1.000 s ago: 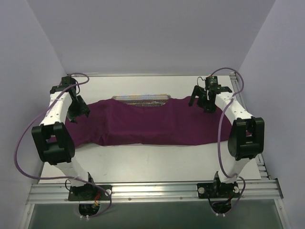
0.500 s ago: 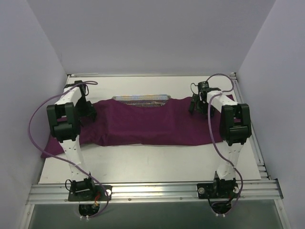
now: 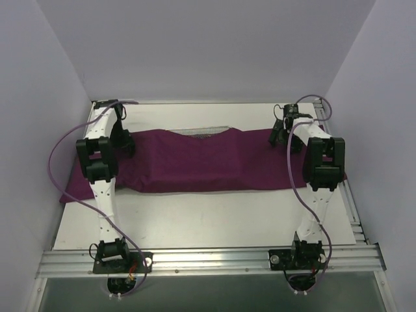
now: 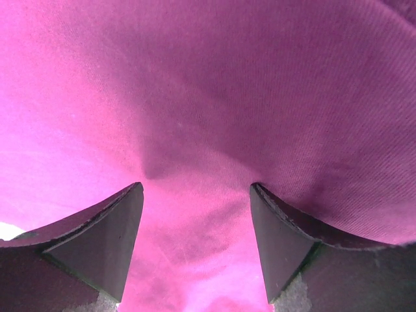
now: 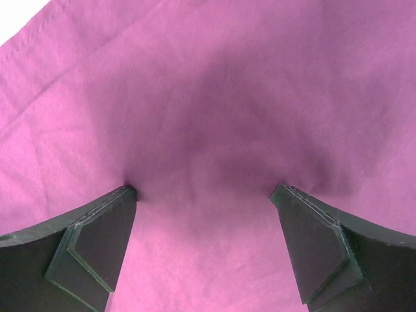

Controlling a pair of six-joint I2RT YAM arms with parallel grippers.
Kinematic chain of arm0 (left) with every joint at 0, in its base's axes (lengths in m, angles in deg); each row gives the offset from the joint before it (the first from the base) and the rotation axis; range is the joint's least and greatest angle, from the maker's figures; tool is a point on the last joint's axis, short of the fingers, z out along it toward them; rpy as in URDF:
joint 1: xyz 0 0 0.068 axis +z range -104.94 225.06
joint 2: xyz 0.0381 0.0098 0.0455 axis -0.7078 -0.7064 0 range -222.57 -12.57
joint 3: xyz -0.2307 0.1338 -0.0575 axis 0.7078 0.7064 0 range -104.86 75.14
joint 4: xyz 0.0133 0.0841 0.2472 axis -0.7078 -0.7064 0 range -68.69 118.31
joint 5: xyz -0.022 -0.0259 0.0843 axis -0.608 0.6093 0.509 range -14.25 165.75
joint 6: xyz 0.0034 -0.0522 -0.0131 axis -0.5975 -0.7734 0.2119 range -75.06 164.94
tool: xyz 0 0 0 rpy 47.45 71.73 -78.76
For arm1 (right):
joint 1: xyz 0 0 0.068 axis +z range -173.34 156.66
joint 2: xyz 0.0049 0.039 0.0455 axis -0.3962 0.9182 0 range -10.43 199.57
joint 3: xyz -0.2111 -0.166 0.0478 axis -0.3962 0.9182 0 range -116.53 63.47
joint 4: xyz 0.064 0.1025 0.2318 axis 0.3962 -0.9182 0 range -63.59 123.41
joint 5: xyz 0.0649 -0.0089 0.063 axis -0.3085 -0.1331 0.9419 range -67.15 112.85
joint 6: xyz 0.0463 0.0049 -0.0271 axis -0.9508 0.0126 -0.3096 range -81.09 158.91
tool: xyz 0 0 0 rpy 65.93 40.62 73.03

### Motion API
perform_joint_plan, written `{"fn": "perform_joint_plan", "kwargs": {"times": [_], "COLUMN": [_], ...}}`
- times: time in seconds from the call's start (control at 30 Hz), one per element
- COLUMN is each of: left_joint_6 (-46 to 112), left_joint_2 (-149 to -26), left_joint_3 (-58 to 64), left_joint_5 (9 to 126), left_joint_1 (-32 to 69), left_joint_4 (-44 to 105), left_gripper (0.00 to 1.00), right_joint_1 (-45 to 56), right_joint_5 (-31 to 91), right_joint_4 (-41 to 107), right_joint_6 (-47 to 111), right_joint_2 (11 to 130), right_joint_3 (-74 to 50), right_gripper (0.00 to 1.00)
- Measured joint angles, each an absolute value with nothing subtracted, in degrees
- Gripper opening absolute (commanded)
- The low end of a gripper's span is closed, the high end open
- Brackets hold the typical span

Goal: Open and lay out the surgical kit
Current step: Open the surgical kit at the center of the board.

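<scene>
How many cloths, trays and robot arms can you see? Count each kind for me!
Purple cloth: 1
Wire tray, mostly hidden under the cloth: 1
Robot arms: 2 (left arm, right arm)
Total: 4

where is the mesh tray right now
In the top view the wire-mesh tray sits at the far middle of the table, almost wholly under the purple cloth; only a thin strip of its far rim shows.

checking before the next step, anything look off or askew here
The cloth wrap lies askew: its near-left corner hangs past the left edge of the table. It also hides nearly all the mesh tray; only a far sliver shows.
</scene>
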State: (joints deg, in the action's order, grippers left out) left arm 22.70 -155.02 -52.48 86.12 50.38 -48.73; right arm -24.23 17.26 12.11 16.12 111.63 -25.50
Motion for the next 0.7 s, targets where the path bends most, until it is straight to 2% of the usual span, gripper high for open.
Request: {"fn": "perform_joint_plan", "kwargs": {"times": [0.3, 0.5, 0.63, 0.7], "left_joint_6": [21.1, 20.9, 19.9, 19.6], "left_joint_2": [-147.1, -143.7, -141.1, -139.5], "left_joint_3": [-39.1, -35.0, -35.1, -35.1], "left_joint_5": [86.5, 87.3, 85.7, 85.0], "left_joint_1": [52.1, 54.4, 54.1, 53.4], "left_joint_4": [-41.4, -39.7, -39.5, -39.6], "left_gripper": [0.77, 0.8, 0.81, 0.82], "right_joint_1": [-25.1, -24.3, -20.9, -18.0], "right_joint_5": [16.0, 16.2, 16.7, 16.8], "right_joint_4": [8.7, 4.8, 1.6, -1.4], "right_joint_6": [18.8, 13.8, 6.9, 2.7], "right_joint_2": [114.9, 114.4, 114.7, 116.4], "right_joint_3": [-32.2, -34.8, -42.3, -51.0], "right_gripper": [0.91, 0.91, 0.91, 0.91]}}
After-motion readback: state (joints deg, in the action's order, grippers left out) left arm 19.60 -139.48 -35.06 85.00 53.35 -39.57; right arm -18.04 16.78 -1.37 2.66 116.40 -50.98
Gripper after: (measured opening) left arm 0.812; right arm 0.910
